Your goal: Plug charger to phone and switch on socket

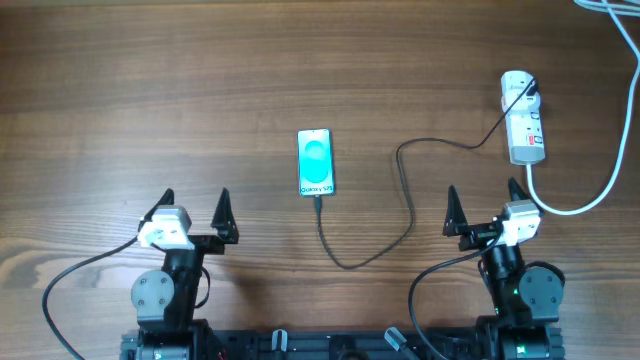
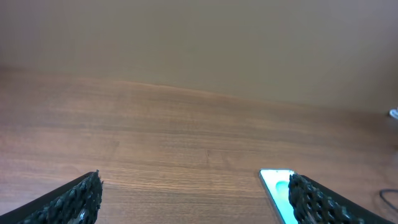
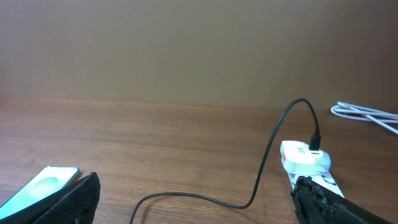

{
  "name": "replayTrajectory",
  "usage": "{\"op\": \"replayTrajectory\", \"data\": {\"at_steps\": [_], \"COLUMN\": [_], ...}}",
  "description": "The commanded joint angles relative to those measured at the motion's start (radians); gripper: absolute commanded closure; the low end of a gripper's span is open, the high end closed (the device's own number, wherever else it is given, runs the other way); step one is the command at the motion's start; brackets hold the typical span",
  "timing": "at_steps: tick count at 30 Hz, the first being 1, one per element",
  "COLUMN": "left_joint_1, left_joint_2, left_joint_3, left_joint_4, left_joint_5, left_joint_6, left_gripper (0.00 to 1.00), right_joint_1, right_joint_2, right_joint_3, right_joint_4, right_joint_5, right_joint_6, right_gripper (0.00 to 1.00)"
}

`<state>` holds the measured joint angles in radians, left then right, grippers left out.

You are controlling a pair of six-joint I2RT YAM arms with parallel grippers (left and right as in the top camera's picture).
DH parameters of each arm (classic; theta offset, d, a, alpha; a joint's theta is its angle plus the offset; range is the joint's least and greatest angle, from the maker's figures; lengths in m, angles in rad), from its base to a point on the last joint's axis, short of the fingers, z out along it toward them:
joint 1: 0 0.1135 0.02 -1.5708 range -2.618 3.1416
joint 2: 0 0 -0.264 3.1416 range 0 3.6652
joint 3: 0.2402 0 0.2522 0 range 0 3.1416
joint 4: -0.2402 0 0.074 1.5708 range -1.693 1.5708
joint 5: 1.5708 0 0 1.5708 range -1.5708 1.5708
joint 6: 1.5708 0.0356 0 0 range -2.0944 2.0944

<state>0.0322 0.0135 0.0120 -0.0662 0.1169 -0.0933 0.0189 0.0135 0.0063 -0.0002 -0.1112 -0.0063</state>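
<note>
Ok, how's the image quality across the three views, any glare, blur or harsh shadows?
Overhead: even light, sharp, no hard shadows; the teal-screened smartphone glows bright. Left wrist: softer, hazy; the phone's screen washes out near white, and the left gripper's black textured fingers look soft up close. Right wrist: clearer; the thin black charger cable and white power strip read cleanly.

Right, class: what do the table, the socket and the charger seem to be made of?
Table: wood or wood-look laminate, matte; grain lines show. Socket: probably moulded white plastic, smooth shell. Charger: thin black cable, likely rubbery sheath; it lies in loose curves.
</note>
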Motion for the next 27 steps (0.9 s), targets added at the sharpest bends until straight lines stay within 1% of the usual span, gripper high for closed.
{"op": "replayTrajectory", "data": {"at_steps": [1, 3, 5, 10, 16, 27], "left_joint_1": [0.007, 0.007, 0.007, 0.007, 0.003, 0.003], "left_joint_2": [-0.011, -0.011, -0.011, -0.011, -0.011, -0.011], "left_joint_3": [-0.006, -0.006, -0.006, -0.006, -0.006, -0.006], "left_joint_4": [-0.002, -0.002, -0.003, -0.005, -0.011, -0.012], "left_joint_5": [0.028, 0.032, 0.031, -0.003, -0.116, -0.100], "left_joint_6": [0.063, 0.064, 0.091, 0.089, 0.090, 0.091], "left_gripper": [0.00, 0.00, 0.00, 0.00, 0.00, 0.00], "right_joint_1": [0.000, 0.000, 0.000, 0.000, 0.000, 0.000], "right_joint_2": [-0.010, -0.010, -0.010, -0.010, -0.010, -0.010], "right_joint_3": [0.000, 0.000, 0.000, 0.000, 0.000, 0.000], "right_joint_4": [0.003, 0.003, 0.003, 0.003, 0.003, 0.003], "right_joint_5": [0.006, 0.005, 0.006, 0.005, 0.006, 0.005], "right_joint_6": [-0.017, -0.017, -0.017, -0.017, -0.017, -0.017], "right_gripper": [0.00, 0.00, 0.00, 0.00, 0.00, 0.00]}}
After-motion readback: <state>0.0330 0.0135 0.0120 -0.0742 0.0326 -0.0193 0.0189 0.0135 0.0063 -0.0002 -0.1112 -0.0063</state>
